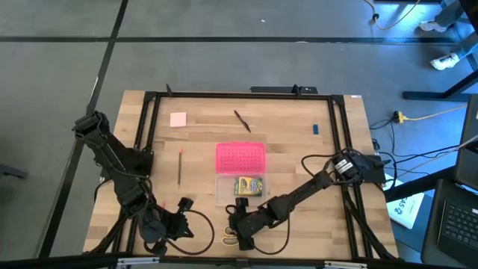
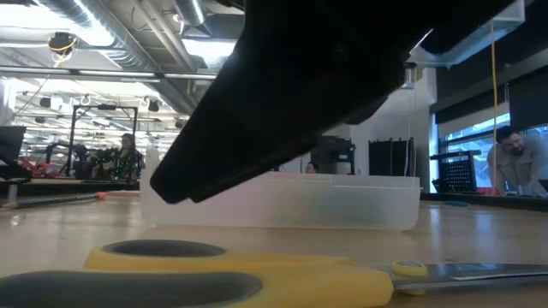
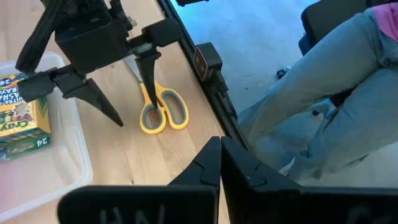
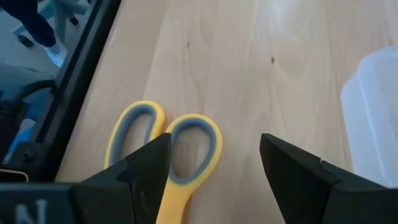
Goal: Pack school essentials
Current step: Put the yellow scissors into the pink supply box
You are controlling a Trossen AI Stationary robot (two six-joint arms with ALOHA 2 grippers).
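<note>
The yellow-handled scissors (image 1: 227, 237) (image 4: 169, 149) lie flat on the table near its front edge, their blades pointing to the table's right (image 2: 479, 272). My right gripper (image 3: 134, 112) (image 4: 214, 158) hangs open just above them, fingers slanting down, with a gap showing under it in the low view (image 2: 282, 103). The crayon box (image 1: 250, 185) (image 3: 18, 112) lies in the clear case (image 1: 240, 196), whose pink lid (image 1: 240, 157) lies behind it. A pink pad (image 1: 178, 119), pen (image 1: 242, 121), pencil (image 1: 180, 164) and blue piece (image 1: 315, 128) lie farther back. My left gripper (image 3: 221, 165) waits shut at the front left (image 1: 179, 230).
A black frame rail (image 3: 211, 81) runs along the table's front edge, close to the scissors. Beyond it sits a person in jeans (image 3: 323, 99). People stand in the room behind the table (image 2: 514, 162).
</note>
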